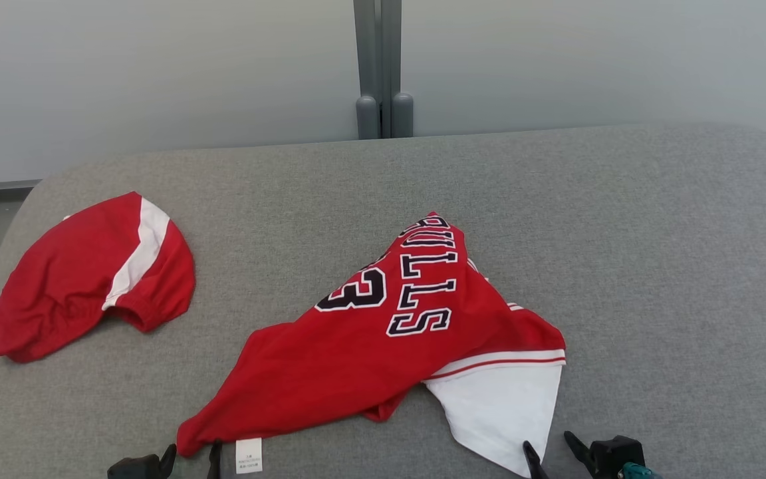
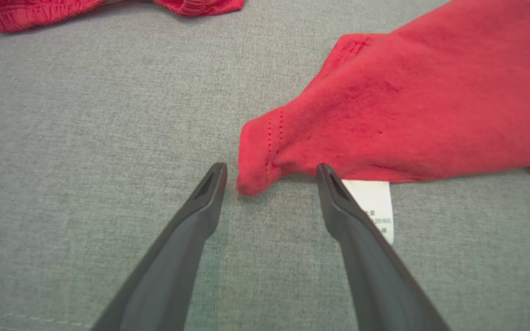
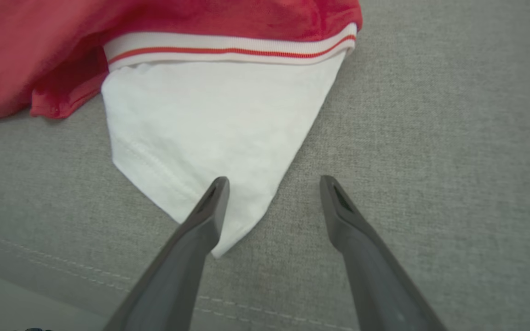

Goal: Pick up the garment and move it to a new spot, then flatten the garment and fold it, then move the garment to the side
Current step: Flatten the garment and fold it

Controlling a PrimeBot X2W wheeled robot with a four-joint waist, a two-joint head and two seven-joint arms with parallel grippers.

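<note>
A red jersey, the garment, lies crumpled in the middle of the grey padded table, with dark lettering and a number on top and a white sleeve at its near right. My left gripper stands open at the jersey's near left corner; in the left wrist view that red corner sits between the left gripper's tips, by a white label. My right gripper is open at the sleeve's tip. In the right wrist view one finger overlaps the white sleeve.
A second red piece of clothing with a white stripe lies at the table's far left, also seen as a red hem in the left wrist view. A grey post stands behind the table. The stitched front edge runs close below the right gripper.
</note>
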